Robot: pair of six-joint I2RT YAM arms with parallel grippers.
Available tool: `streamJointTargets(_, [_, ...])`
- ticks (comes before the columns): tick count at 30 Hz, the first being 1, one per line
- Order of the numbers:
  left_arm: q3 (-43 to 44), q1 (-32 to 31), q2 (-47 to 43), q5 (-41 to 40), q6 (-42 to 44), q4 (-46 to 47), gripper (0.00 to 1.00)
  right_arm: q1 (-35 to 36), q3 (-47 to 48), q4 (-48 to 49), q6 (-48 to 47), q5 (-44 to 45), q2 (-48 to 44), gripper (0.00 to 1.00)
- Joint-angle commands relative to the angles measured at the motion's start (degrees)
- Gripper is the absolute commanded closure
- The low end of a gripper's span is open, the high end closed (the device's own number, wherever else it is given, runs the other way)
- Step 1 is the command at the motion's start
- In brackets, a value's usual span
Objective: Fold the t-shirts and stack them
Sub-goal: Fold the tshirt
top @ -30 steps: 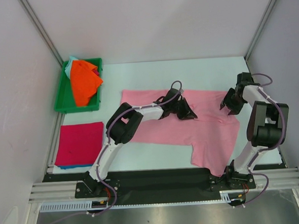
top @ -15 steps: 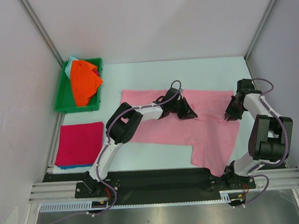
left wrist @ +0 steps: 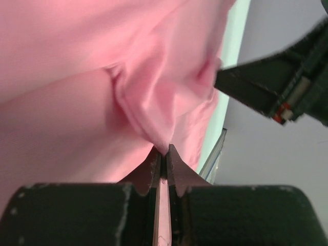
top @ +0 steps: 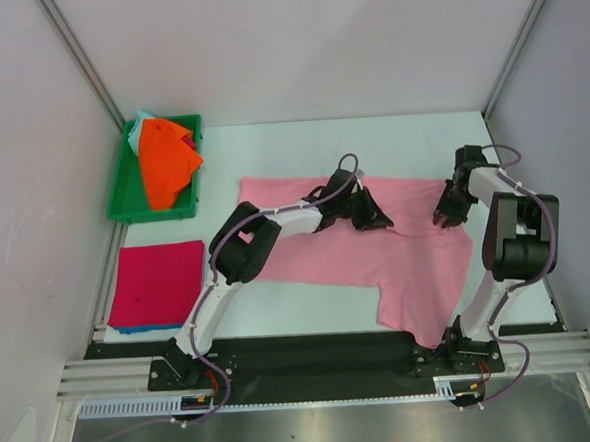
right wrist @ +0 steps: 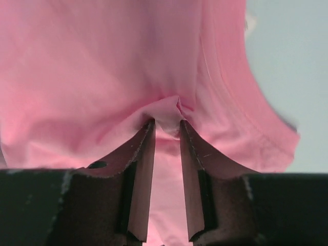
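A green bin (top: 120, 197), seemingly plastic, sits at the pale table's (top: 270, 147) far-left corner.

Both arms reach out low, the left claw clamped on a fold of cloth, the right still part open.
The left arm (top: 239, 249) runs up from its base, bends at the elbow and stretches sideways, wrist low, to the left gripper (top: 368, 214). Its fingers (left wrist: 148, 177) are pressed almost flat together, with a thin pinch of the pink t-shirt (top: 317, 255) between the tips. The right arm (top: 521, 232) stands tall and folds over at the elbow, forearm angled down to the right gripper (top: 445, 215). Its fingers (right wrist: 141, 154) keep a narrow gap, a small bunch of the same cloth between the tips but not yet nipped. Seen from the left claw, the right claw lies ahead and to the right, apart from it.
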Motion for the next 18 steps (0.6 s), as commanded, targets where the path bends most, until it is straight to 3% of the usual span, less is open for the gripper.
streamJointTargets(1, [4.06, 0.50, 0.17, 0.69, -0.95, 2.27, 0.92, 0.71, 7.74, 1.80, 0.24, 1.34, 3.53, 0.68])
streamJointTargets(9, [6.43, 1.64, 0.61, 0.96, -4.82, 4.73, 0.92, 0.80, 15.15, -2.24, 0.51, 1.52, 8.11, 0.59])
streamJointTargets(14, [8.02, 2.52, 2.37, 0.95, -6.58, 6.04, 0.92, -0.86, 14.89, -4.79, 1.73, 1.35, 3.74, 0.49])
streamJointTargets(18, [8.98, 2.70, 2.99, 0.78, -7.63, 6.32, 0.92, -3.32, 8.51, -4.98, 4.72, -4.87, -2.42, 0.45])
